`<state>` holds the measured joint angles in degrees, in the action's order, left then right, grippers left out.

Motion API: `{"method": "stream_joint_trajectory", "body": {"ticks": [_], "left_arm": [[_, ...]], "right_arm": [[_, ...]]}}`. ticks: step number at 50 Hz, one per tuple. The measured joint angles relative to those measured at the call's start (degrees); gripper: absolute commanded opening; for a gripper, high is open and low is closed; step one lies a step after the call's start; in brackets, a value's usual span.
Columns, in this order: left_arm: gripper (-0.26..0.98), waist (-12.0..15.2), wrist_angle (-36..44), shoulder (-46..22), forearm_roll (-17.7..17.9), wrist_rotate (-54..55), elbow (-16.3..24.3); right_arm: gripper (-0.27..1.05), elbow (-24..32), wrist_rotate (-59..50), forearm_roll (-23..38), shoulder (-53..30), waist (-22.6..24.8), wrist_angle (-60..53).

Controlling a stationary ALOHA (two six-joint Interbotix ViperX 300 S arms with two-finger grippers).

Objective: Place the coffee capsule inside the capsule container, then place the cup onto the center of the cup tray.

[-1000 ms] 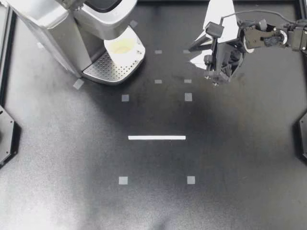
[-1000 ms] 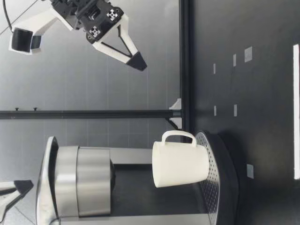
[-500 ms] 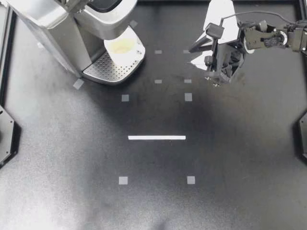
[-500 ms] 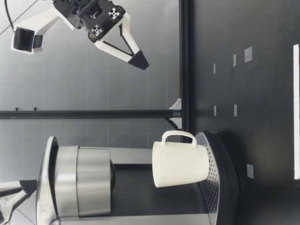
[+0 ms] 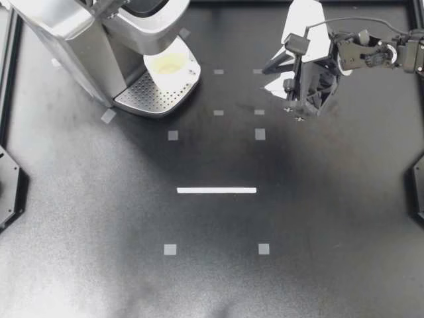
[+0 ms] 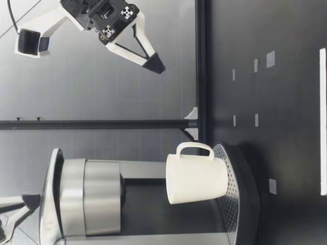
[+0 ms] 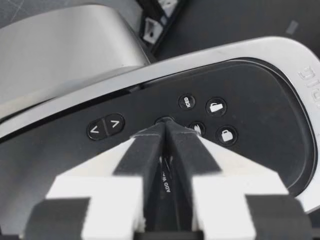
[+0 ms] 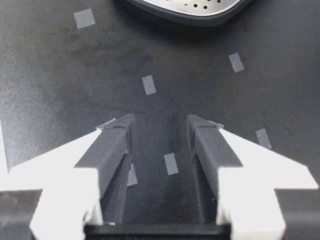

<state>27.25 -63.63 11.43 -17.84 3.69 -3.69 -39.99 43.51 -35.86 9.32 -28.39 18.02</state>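
A white cup [image 5: 169,66] stands on the perforated cup tray [image 5: 149,96] of the silver coffee machine [image 5: 73,46], partly under the brew head. In the low view the cup [image 6: 196,178] is upright with its handle on the side away from the machine's body. My right gripper [image 5: 271,76] hangs high above the table's back right, open and empty [image 8: 160,122]. My left gripper [image 7: 165,125] is shut, with its tips against a button on the machine's dark control panel [image 7: 250,95]. No capsule is in view.
Small grey tape squares [image 5: 260,134] and a white tape strip [image 5: 216,190] mark the black table. A black frame rail [image 6: 202,76] runs along the table's far edge. The machine fills the back left corner.
My right gripper has sunk slightly and tilted a little in the air. My left gripper shifted slightly over the machine's top. The cup has not moved.
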Motion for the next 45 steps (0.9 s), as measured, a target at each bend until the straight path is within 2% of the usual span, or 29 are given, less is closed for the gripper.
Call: {"method": "stream_joint_trajectory", "body": {"ticks": [16,45], "left_arm": [[0.17,0.0,0.0,0.0,0.0,0.1,-0.2],[0.17,0.5,2.9,0.4,0.5,0.1,2.5]], "right_arm": [[0.45,-0.1,0.0,0.0,0.1,0.1,0.0],[0.45,-0.1,-0.1,0.0,0.1,0.0,0.0]]}}
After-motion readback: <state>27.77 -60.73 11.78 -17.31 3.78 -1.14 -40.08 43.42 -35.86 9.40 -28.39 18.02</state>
